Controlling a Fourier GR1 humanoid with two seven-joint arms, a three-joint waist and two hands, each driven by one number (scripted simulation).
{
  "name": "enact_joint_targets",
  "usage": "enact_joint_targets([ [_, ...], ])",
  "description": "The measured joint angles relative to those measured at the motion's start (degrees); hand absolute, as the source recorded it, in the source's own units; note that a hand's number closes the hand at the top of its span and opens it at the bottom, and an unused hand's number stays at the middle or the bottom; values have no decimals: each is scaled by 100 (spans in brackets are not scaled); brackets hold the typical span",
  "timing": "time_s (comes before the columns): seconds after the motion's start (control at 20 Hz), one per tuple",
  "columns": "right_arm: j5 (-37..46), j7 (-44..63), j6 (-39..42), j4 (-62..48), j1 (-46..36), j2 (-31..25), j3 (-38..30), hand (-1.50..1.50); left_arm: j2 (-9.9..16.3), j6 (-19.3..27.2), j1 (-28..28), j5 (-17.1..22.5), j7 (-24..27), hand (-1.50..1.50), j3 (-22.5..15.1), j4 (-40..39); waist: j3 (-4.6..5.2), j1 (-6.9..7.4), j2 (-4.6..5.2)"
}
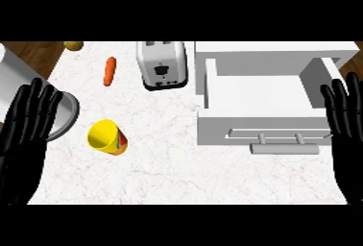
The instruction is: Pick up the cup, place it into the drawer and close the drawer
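Observation:
A yellow cup (108, 137) with a red and green side stands upright on the white marble counter (163, 168), left of centre, its mouth facing up. The white drawer (259, 93) stands pulled open at the right, its grey handle (282, 145) toward me; nothing shows inside it. My left hand (28, 129) rests open at the left edge, fingers up, a short way left of the cup. At the right edge my right hand (346, 125) rests open, fingers up, beside the drawer's right wall.
A white toaster (163, 64) stands at the back centre, just left of the drawer. An orange carrot (109, 70) lies left of the toaster. A grey round object (65, 115) sits partly behind my left hand. A brownish item (73, 45) shows at the back left.

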State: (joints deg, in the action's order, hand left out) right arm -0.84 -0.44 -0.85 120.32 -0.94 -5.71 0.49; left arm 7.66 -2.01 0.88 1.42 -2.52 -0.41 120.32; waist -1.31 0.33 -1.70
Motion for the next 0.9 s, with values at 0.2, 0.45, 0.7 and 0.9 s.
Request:
enact_joint_targets([
  [0.2, 14, -207, 82, -63, 82, -15, -14, -150, 320, -587, -127, 698, 75, -150, 272, -1, 84, -24, 106],
  [0.45, -80, 161, 305, -169, -3, -143, 143, -150, 601, -1398, -213, 2105, -31, -150, 633, -723, 128, -35, 177],
  [0.7, -301, 655, 506, -343, -301, -295, 87, -150, 832, -1946, -462, 2955, -121, -150, 1042, -1766, 134, -44, 183],
  [0.9, -354, 603, 637, -740, -568, -323, -5, -150, 983, -2246, -769, 2912, 7, -150, 1202, -2593, 133, -44, 181],
])
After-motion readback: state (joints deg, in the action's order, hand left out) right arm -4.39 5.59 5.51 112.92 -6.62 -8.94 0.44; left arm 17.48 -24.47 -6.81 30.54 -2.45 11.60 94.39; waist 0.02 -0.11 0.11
